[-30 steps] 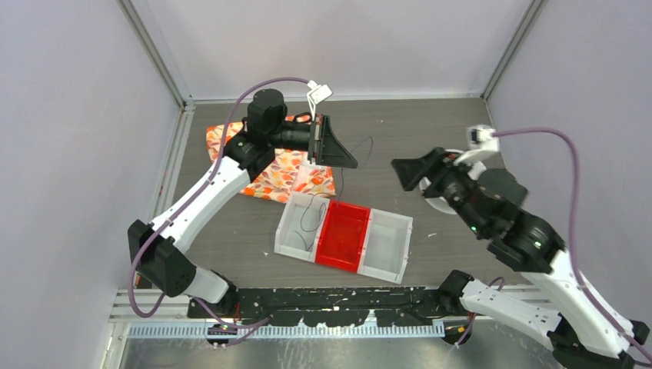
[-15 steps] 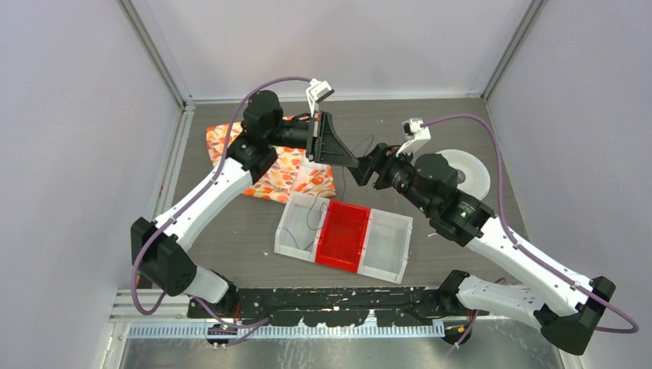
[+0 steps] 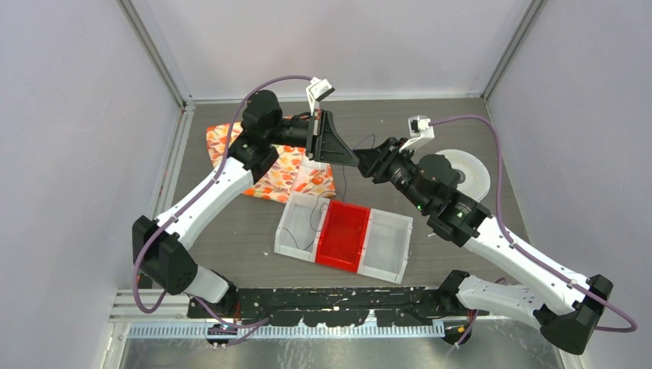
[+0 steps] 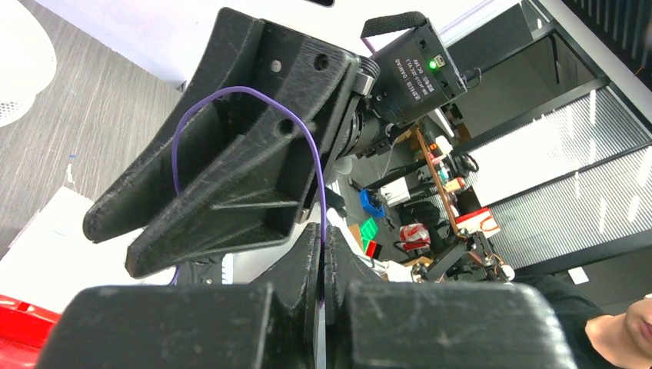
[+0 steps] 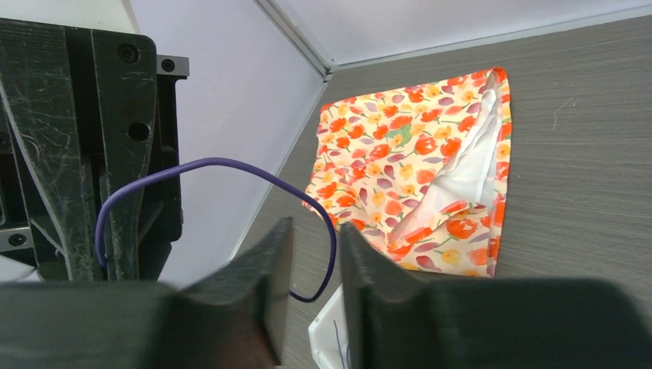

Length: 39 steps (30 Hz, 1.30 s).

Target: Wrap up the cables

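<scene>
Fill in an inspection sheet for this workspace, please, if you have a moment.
Surface: dark wood-grain table, a few white specks.
Job's things: thin purple wire looped between the grippers, trailing into the tray's white compartment nearest the floral cloth.
Clutter: floral cloth; white disc.
Grippers: left gripper shut on the wire; right gripper open, wire in its gap.
Cables: purple hoses arching over both arms.
Surroundings: lavender walls, metal frame posts.
</scene>
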Each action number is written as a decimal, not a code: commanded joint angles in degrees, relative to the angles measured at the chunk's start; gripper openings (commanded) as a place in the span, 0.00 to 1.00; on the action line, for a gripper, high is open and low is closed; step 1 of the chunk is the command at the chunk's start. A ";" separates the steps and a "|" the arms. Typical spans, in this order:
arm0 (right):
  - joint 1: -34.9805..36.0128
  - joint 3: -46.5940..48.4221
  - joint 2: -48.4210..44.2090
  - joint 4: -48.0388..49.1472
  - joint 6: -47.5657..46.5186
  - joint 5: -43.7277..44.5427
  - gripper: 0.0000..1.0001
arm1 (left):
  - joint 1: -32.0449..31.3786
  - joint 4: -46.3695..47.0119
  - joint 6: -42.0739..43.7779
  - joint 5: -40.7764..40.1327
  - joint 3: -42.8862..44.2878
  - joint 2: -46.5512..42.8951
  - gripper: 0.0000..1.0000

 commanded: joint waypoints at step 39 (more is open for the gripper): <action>0.02 36.10 9.82 -55.72 -11.18 -0.79 0.01 | -7.06 -39.44 43.14 -26.92 17.04 -0.92 0.58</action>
